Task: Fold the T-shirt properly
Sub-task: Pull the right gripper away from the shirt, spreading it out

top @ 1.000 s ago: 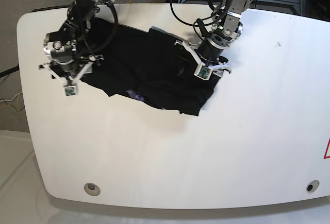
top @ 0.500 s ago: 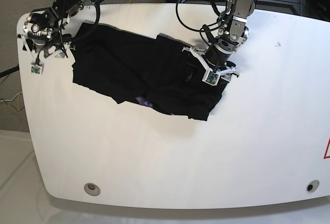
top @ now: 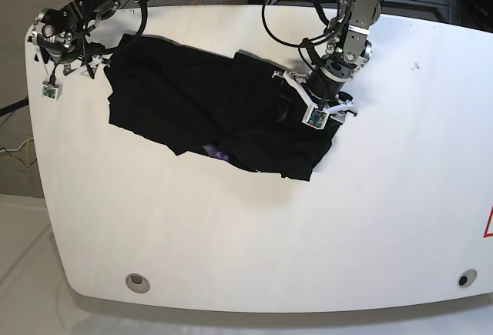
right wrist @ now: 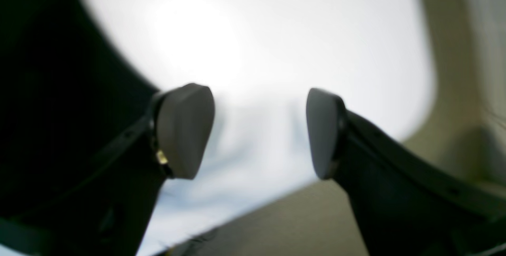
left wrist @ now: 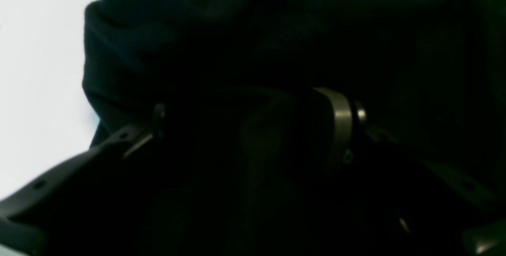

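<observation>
On a white table [top: 254, 235] by cluttered cables, black T-shirt [top: 208, 115] crumpled, right gripper [right wrist: 259, 131] spread empty, left gripper [top: 317, 110] grip unclear.

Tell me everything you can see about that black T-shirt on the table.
The T-shirt is plain black, soft, matte cloth, lying rumpled and partly folded across the far half of the white table. A small purple patch peeks out at its near edge. The left tool presses down on its bunched right end, with folds filling that tool's camera view. The right tool is open, off the shirt's left end, above bare table.
</observation>
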